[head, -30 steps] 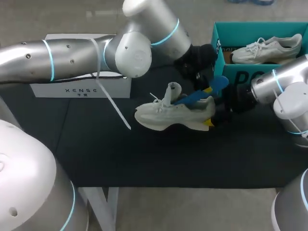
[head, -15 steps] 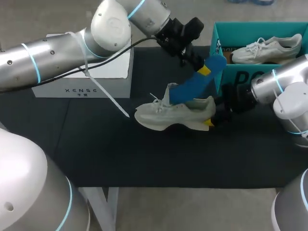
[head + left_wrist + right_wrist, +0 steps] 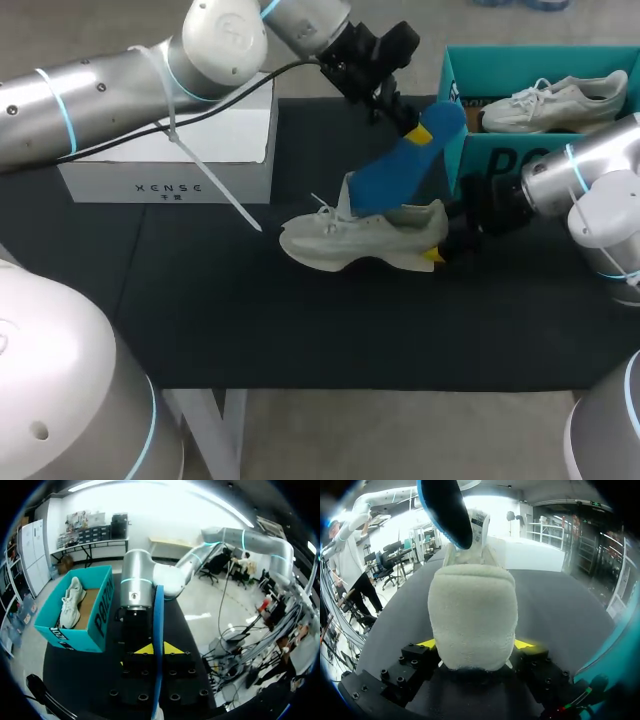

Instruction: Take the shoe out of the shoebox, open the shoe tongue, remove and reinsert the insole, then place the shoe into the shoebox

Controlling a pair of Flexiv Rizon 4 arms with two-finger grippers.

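1. Table [image 3: 300, 330] space is carrying everything: a teal shoebox [image 3: 490, 158] is sitting at the far right corner with a second shoe [image 3: 555, 100] lying inside, and a white box [image 3: 170, 160] is standing toward the far left edge.
2. Shoe [image 3: 350, 240], the working one, is lying outside the shoebox at mid-table. Its long axis is running along the table's width, toe pointing at the left edge and heel at the right. Whether the sole is fully resting on the table I cannot tell.
3. Insole [image 3: 395, 170], blue, is slanting up out of the shoe's mouth, its toe end inside beside the raised tongue [image 3: 358, 190] and its heel end high toward the shoebox corner.
4. Grippers are both loaded: the right gripper [image 3: 473, 647] is clamping the shoe's heel from both sides, and the left gripper [image 3: 158, 649] is pinching the insole's heel end between narrow fingers.
5. Removal is, I judge, the step in hand. The left arm is best pulling along the insole's own slant, up and heelward, with the right pinning the heel so the shoe is not lifting or swinging. A sideways tug is risking a snag under the tongue.
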